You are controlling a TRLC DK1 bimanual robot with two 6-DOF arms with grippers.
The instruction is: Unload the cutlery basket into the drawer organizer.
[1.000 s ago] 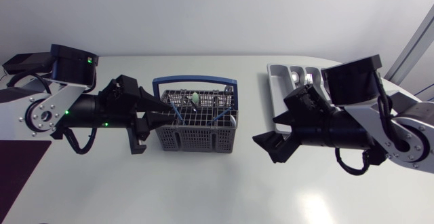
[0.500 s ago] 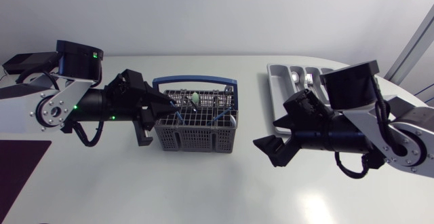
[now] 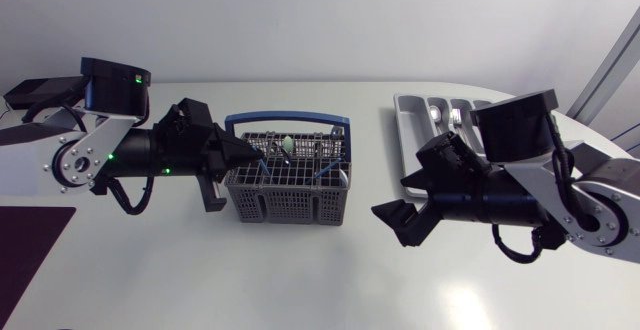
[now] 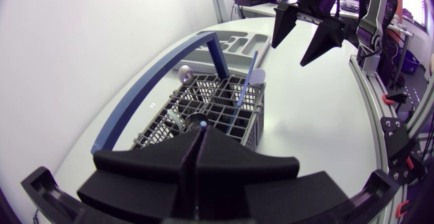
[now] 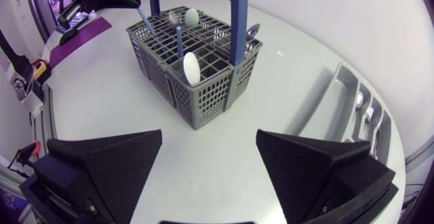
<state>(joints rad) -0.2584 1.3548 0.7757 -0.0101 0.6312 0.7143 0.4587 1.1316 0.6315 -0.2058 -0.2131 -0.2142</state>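
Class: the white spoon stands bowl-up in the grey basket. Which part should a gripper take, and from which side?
Probably the bowl of the white spoon, the only part showing above the basket cells, taken straight down from above. Its stem is sunk in the grid, blocking sideways approaches. It stands clear of the blue handle, on the side nearer the open right gripper.

- Bright, even light falls from overhead on the white table point(image 3: 300, 270).
- Pale glare sits near its front edge.
- Faint shadows lie beside the basket point(image 3: 287, 185).
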